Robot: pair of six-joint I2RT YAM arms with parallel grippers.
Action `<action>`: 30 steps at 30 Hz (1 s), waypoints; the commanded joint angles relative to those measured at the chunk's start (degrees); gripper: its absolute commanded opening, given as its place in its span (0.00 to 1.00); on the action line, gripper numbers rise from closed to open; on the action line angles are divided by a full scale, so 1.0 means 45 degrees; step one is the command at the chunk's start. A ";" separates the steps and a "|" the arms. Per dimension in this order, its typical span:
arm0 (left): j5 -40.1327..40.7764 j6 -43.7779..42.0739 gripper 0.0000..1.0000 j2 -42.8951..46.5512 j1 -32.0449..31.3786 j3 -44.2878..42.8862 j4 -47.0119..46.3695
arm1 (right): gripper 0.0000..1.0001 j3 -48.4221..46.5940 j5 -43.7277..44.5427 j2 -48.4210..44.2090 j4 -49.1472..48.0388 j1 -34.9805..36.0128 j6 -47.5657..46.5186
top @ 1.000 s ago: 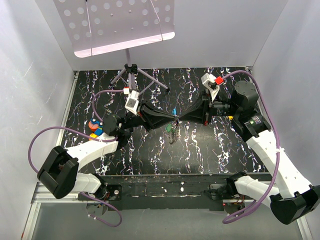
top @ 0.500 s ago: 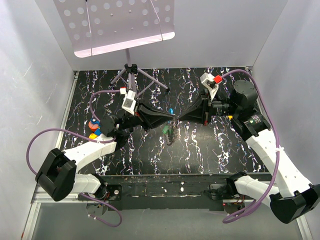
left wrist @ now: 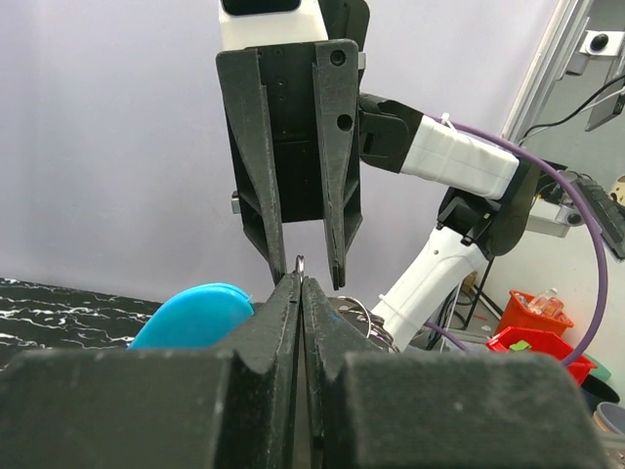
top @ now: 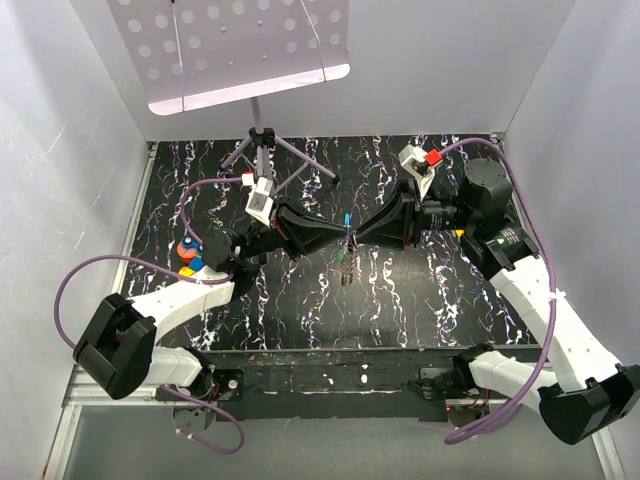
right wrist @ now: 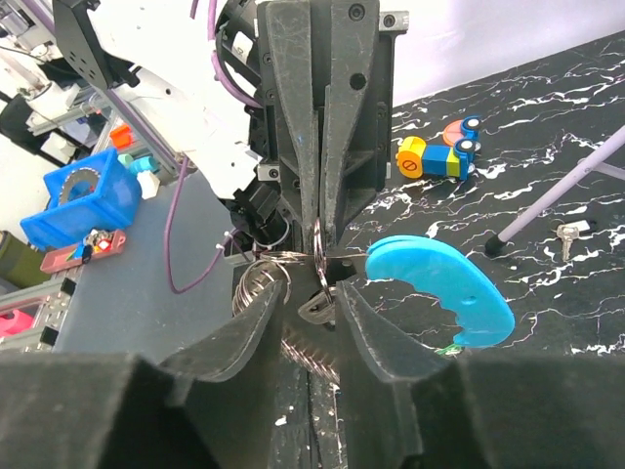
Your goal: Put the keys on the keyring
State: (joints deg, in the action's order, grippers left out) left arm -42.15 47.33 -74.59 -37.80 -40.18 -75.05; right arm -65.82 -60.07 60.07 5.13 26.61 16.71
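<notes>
As left gripper pinches one keyring, one key

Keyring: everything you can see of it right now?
The keyring is held up above the mat, between the two gripper tips. Parts: a thin silver wire ring, a bright blue curved plastic-looking tag out to one side, loose coils of grey wire and a dull key dangling below. The left gripper is shut on the ring, a small loop poking above its fingertips. The right gripper flanks the ring; whether it pinches it is unclear.
</notes>
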 commanded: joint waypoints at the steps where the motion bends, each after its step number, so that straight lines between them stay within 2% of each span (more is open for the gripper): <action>1: -0.0124 -0.0225 0.00 0.0188 0.0061 -0.0074 -0.2250 | 0.38 -0.0801 -0.0360 -0.0049 0.0325 -0.0132 -0.1094; 11: -0.0418 -0.0166 0.00 0.0149 0.0041 -0.0172 -0.2073 | 0.38 -0.0842 -0.0361 0.0419 0.0073 -0.0113 -0.1019; 18: -0.0418 -0.0128 0.00 0.0071 0.0041 -0.0191 -0.2054 | 0.33 -0.0724 -0.0478 0.0576 -0.0064 0.0141 -0.0803; 27: -0.0360 -0.0303 0.00 0.0051 0.0061 -0.0152 -0.1819 | 0.34 -0.0803 -0.0518 0.0595 -0.0279 0.0141 -0.0647; 30: -0.0418 -0.0264 0.00 -0.0007 0.0041 -0.0172 -0.1819 | 0.31 -0.0822 -0.0537 0.0654 -0.0396 0.0199 -0.0549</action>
State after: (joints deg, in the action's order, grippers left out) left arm -44.36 46.57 -74.70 -37.65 -40.18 -75.07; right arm -67.31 -61.69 63.00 6.15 27.11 13.43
